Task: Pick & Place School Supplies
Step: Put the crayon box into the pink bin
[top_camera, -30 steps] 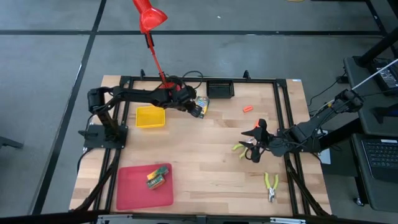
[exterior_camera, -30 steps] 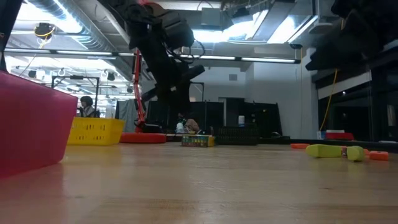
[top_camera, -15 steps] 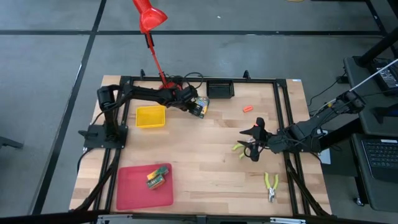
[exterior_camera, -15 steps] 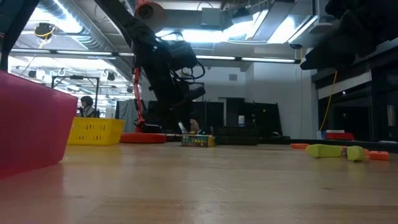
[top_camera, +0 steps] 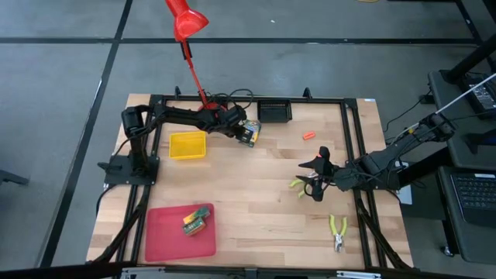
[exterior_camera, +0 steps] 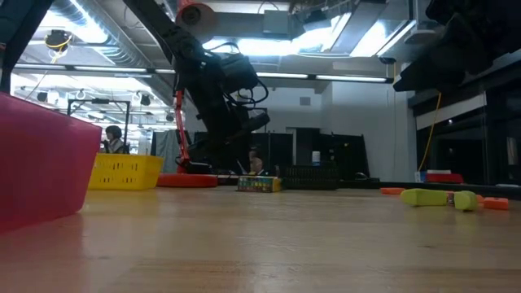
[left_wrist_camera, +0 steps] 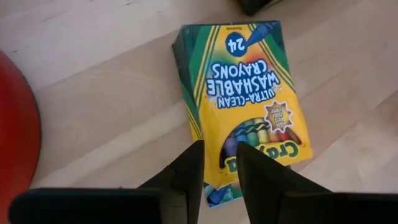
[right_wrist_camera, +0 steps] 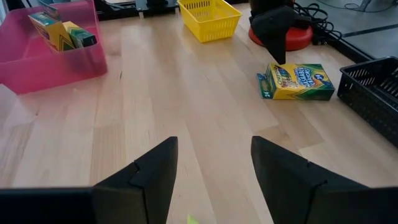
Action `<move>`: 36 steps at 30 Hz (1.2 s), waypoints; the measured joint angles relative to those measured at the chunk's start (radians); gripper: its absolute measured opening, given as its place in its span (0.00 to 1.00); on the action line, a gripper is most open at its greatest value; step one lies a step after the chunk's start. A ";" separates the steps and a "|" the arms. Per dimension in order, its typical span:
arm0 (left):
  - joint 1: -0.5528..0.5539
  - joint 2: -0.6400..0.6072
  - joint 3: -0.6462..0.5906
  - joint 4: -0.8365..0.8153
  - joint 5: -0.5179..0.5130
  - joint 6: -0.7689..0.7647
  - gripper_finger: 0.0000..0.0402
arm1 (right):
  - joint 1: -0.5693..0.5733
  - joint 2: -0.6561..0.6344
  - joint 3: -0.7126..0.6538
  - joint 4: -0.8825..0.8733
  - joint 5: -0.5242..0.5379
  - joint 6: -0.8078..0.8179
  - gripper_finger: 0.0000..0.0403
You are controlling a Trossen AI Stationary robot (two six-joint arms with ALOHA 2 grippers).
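Observation:
A green-and-yellow crayon box (top_camera: 250,132) lies flat on the table at the far middle; it also shows in the left wrist view (left_wrist_camera: 249,106), the right wrist view (right_wrist_camera: 298,81) and the low view (exterior_camera: 259,184). My left gripper (top_camera: 241,132) hangs just above the box's near-left end, fingers (left_wrist_camera: 186,177) pointing down with a narrow gap; I see no touch. My right gripper (top_camera: 313,180) is open and empty at the right, beside a yellow-green tool (top_camera: 297,185). Pliers with yellow-green handles (top_camera: 337,230) lie near the front right. An orange piece (top_camera: 308,136) lies at the far right.
A red tray (top_camera: 167,240) at the front left holds two more crayon boxes (top_camera: 197,220). A yellow tray (top_camera: 188,145) and the red lamp's base (top_camera: 211,104) stand close to my left gripper. A black tray (top_camera: 273,111) is just beyond the box.
My left gripper has come down and a little toward the table's right edge, over the crayon box, then held still. The box has not moved.

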 joint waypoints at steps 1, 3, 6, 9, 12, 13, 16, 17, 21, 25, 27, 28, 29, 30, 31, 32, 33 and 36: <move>0.002 0.000 0.000 0.003 0.000 0.002 0.23 | 0.000 0.000 0.000 0.000 0.000 0.000 0.52; 0.004 0.000 0.000 0.004 -0.001 0.006 0.24 | 0.000 0.000 0.000 0.000 0.000 0.000 0.52; 0.008 0.000 0.000 0.004 0.000 0.008 0.24 | 0.000 0.000 0.000 0.000 -0.009 -0.003 0.52; 0.010 0.000 0.000 0.004 0.002 0.008 0.24 | 0.000 0.000 0.000 0.000 -0.017 -0.003 0.52; 0.010 0.000 0.000 0.003 0.002 0.008 0.24 | 0.000 0.000 0.000 0.000 -0.018 -0.003 0.52; 0.010 0.000 0.000 0.003 0.006 0.008 0.24 | 0.000 0.000 0.000 0.000 -0.018 -0.003 0.52; 0.010 0.007 0.000 0.006 0.022 0.001 0.24 | 0.000 0.000 0.000 0.000 -0.020 -0.003 0.52; 0.010 0.014 0.000 0.005 0.032 -0.005 0.24 | 0.000 0.000 0.000 0.000 -0.023 -0.003 0.52; 0.010 0.053 0.010 0.009 0.050 -0.012 0.24 | 0.000 0.000 0.000 0.000 -0.023 -0.004 0.52; 0.010 0.073 0.026 0.013 0.053 -0.012 0.24 | 0.000 0.000 0.000 0.000 -0.023 -0.007 0.52; 0.010 0.074 0.027 0.013 0.064 -0.012 0.22 | 0.000 0.000 0.000 0.000 -0.023 -0.008 0.52; 0.011 0.074 0.027 0.013 0.070 -0.012 0.19 | 0.000 0.000 0.000 0.000 -0.023 -0.010 0.52; 0.012 0.074 0.027 0.011 0.071 -0.012 0.16 | 0.000 0.000 0.000 0.000 -0.023 -0.011 0.52; 0.013 0.072 0.027 0.009 0.072 -0.012 0.12 | 0.000 0.000 0.000 0.000 -0.023 -0.011 0.52; 0.013 0.071 0.027 0.007 0.073 -0.009 0.07 | 0.000 0.000 0.000 0.000 -0.023 -0.011 0.52; 0.013 0.071 0.027 0.006 0.072 -0.006 0.04 | 0.000 0.000 0.000 0.000 -0.023 -0.011 0.52; 0.013 0.071 0.027 0.007 0.069 -0.003 0.03 | 0.000 0.000 0.000 0.000 -0.023 -0.011 0.52; 0.005 0.064 0.026 0.003 0.048 0.014 0.01 | 0.000 0.000 0.000 -0.001 -0.027 -0.010 0.52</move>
